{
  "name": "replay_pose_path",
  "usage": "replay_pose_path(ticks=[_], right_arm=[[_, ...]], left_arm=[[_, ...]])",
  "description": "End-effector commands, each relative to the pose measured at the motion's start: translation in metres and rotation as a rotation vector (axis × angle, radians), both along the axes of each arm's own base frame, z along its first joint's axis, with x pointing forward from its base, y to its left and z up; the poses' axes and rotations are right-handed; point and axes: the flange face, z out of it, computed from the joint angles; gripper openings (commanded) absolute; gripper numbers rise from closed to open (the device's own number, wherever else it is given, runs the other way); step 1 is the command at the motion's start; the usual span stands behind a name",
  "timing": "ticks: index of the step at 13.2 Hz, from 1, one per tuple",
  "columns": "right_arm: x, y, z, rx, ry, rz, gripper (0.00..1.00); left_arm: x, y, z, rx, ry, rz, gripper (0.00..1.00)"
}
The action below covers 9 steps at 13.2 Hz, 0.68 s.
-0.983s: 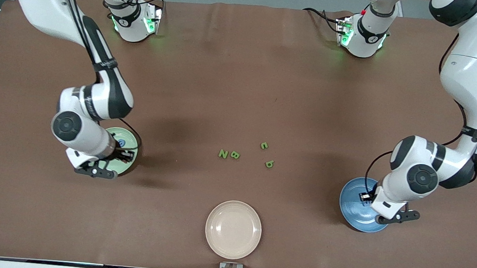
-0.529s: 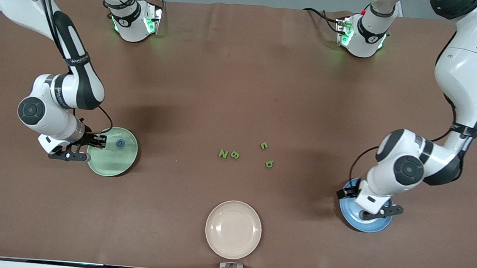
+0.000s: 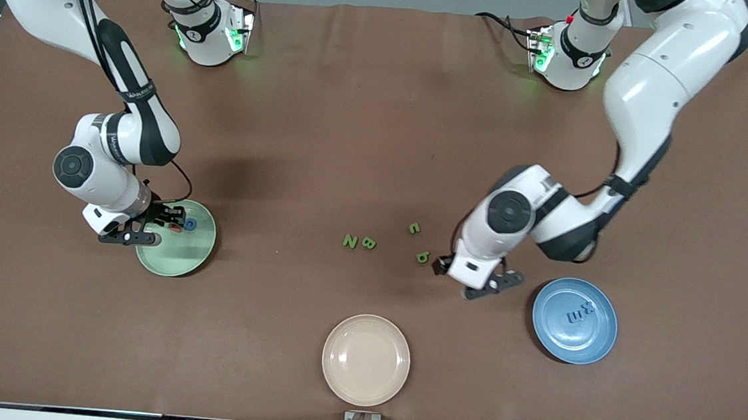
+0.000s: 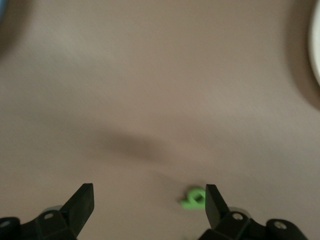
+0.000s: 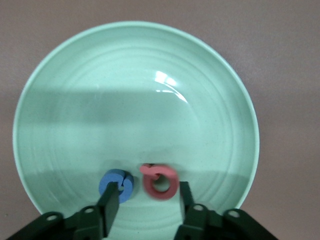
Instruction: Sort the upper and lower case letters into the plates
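Observation:
My right gripper (image 3: 170,216) hangs open just above the mint green plate (image 3: 176,258), its jaws standing apart on either side of the pink-red Q (image 5: 160,181). The blue G (image 5: 116,185) lies in the same plate beside one fingertip. My left gripper (image 3: 442,265) is open and low over the bare table, with a small green letter (image 4: 194,198) just inside one finger. In the blue plate (image 3: 557,338) lie a blue m (image 3: 585,311) and a blue x (image 3: 569,316). On the table's middle lie a green N (image 3: 349,241), a green B (image 3: 369,243) and another small green letter (image 3: 414,228).
A cream-beige plate (image 3: 365,359) sits near the table's front edge, nearer to the camera than the green letters. Brown tabletop (image 3: 353,135) stretches between the plates and the arms' bases.
My left arm has swung from the blue plate to the small green letter, baring the m and x. My right gripper has come down over the mint plate and opened; the Q now shows there.

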Motion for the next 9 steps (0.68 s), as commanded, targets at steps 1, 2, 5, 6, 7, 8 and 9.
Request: replay_pose_path(ticks=[1, 2, 5, 6, 7, 8, 9], right_arm=[[0.008, 0.022, 0.025, 0.008, -0.001, -0.015, 1.0], [0.014, 0.04, 0.036, 0.002, 0.02, -0.073, 1.0], [0.012, 0.122, 0.049, -0.006, 0.01, -0.226, 1.0], [0.011, 0.15, 0.052, -0.002, -0.001, -0.274, 1.0], [0.012, 0.188, 0.051, 0.005, -0.009, -0.329, 1.0], [0.015, 0.22, 0.046, 0.011, -0.012, -0.398, 1.0], [0.017, 0.256, 0.042, 0.02, -0.018, -0.46, 1.0]], left_arm=[[-0.005, -0.031, -0.01, -0.011, 0.009, 0.089, 0.99], [-0.013, -0.042, -0.017, 0.004, 0.01, 0.114, 0.99], [-0.018, -0.042, -0.038, 0.024, 0.035, 0.256, 0.98], [-0.019, -0.042, -0.043, 0.024, 0.046, 0.272, 0.97], [-0.018, -0.042, -0.044, 0.023, 0.051, 0.281, 0.93], [-0.018, -0.042, -0.05, 0.021, 0.059, 0.312, 0.9], [-0.017, -0.043, -0.051, 0.019, 0.058, 0.343, 0.87]])
